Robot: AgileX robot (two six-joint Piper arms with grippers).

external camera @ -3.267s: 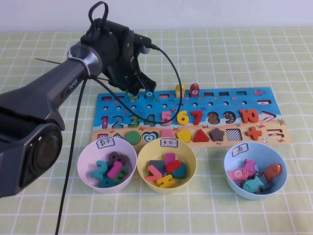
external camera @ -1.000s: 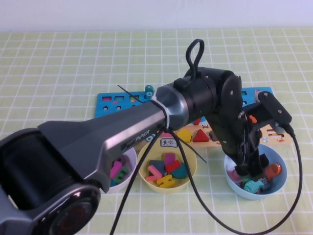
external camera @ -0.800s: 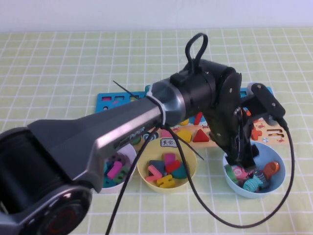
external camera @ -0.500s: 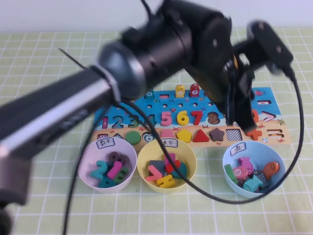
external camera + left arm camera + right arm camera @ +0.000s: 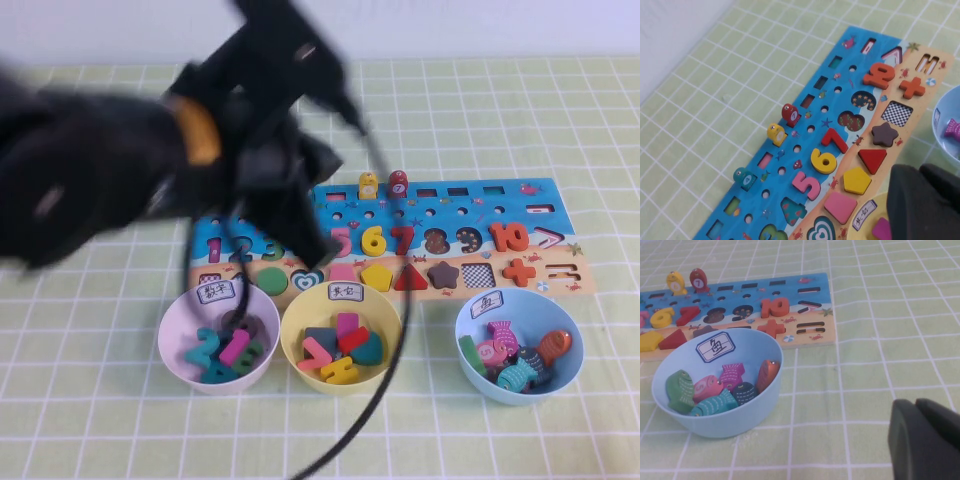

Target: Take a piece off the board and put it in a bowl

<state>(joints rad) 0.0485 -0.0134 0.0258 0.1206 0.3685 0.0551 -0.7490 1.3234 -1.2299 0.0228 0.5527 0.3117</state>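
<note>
Green piece already in the blue bowl, left pincer up over the board.

The piece (image 5: 679,387) lies among the fish-shaped pieces in the light blue bowl (image 5: 725,422), well off to the right of the left gripper (image 5: 305,235) and below it, so the drop looks done. The left gripper hangs blurred above the left half of the board (image 5: 470,200), probably clear of everything. Whether it is spread or pressed together I cannot tell, and nothing shows in it. The teal peg (image 5: 742,175), yellow peg (image 5: 776,134) and red peg (image 5: 790,114) stand in their board slots beneath it. The right gripper (image 5: 925,440) sits low over the cloth just beside the bowl, away from the board, likely parked. It is closed and empty.
</note>
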